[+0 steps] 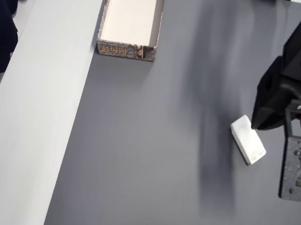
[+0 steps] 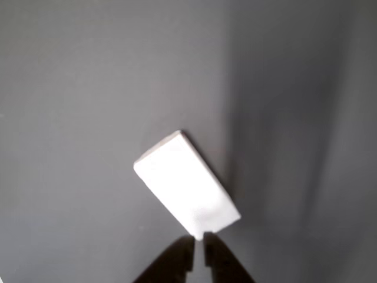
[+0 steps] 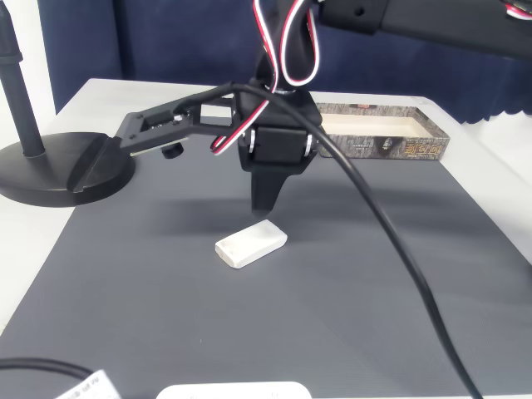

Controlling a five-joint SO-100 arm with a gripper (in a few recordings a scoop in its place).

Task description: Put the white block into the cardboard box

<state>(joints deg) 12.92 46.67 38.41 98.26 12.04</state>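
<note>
The gripper [image 3: 264, 208] hovers with fingers together above the white block [image 3: 251, 244] (flat on the worktop [image 3: 166, 283]): spread them, straddle its narrow width, then carry toward eleven o'clock overhead to the cardboard box [image 1: 106, 8].

A dark grey mat [image 3: 249, 316] covers a white table [image 1: 31, 126]. In the fixed view, a dark blue curtain [image 3: 166, 41] hangs at twelve o'clock, and a black round stand base [image 3: 58, 170] sits at nine o'clock.
</note>
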